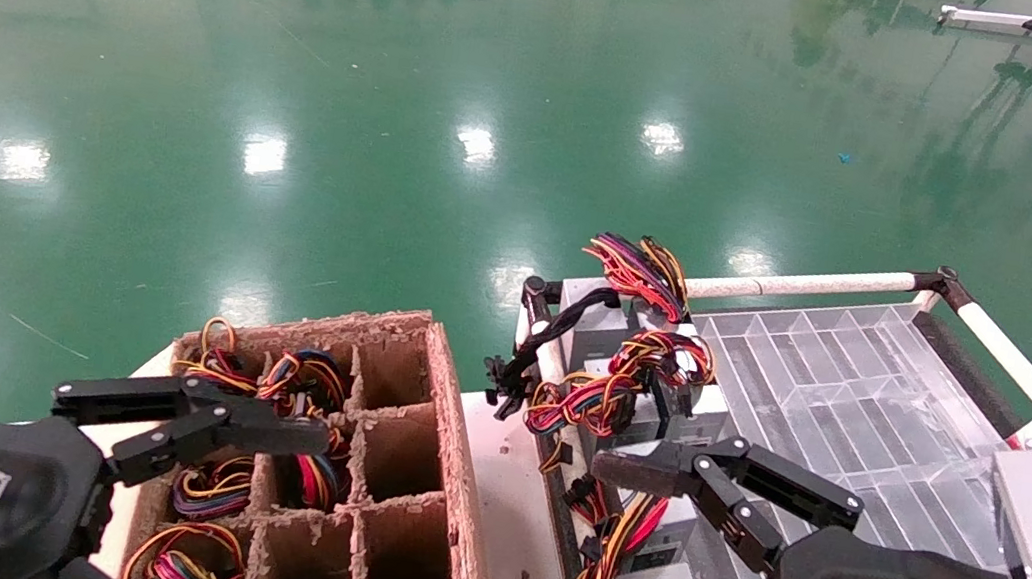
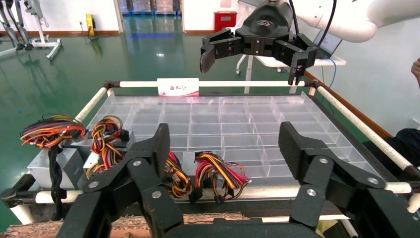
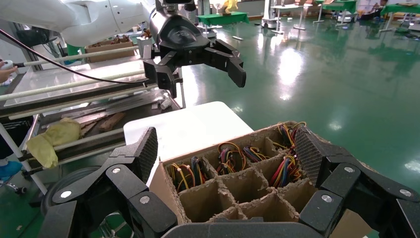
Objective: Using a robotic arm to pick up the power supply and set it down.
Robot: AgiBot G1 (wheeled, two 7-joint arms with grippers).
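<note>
The power supply [image 1: 695, 414], a small grey box under a mostly red wire bundle [image 1: 668, 356], stands second from the far end in a row along the near-left edge of the clear divided tray [image 1: 849, 397]. My right gripper [image 1: 722, 488] hangs open and empty above that row, just on the near side of the box. In the left wrist view it shows high over the tray [image 2: 250, 62], on its white forearm. My left gripper [image 1: 190, 420] is open and empty above the cardboard box [image 1: 447, 421].
Other grey boxes with yellow-orange wires stand in the same row [image 1: 607, 328] [image 1: 673, 539]. The cardboard box [image 3: 168, 186] has divided cells, several of them holding wire bundles. White pipe rails [image 1: 799, 284] frame the tray. Green floor lies beyond.
</note>
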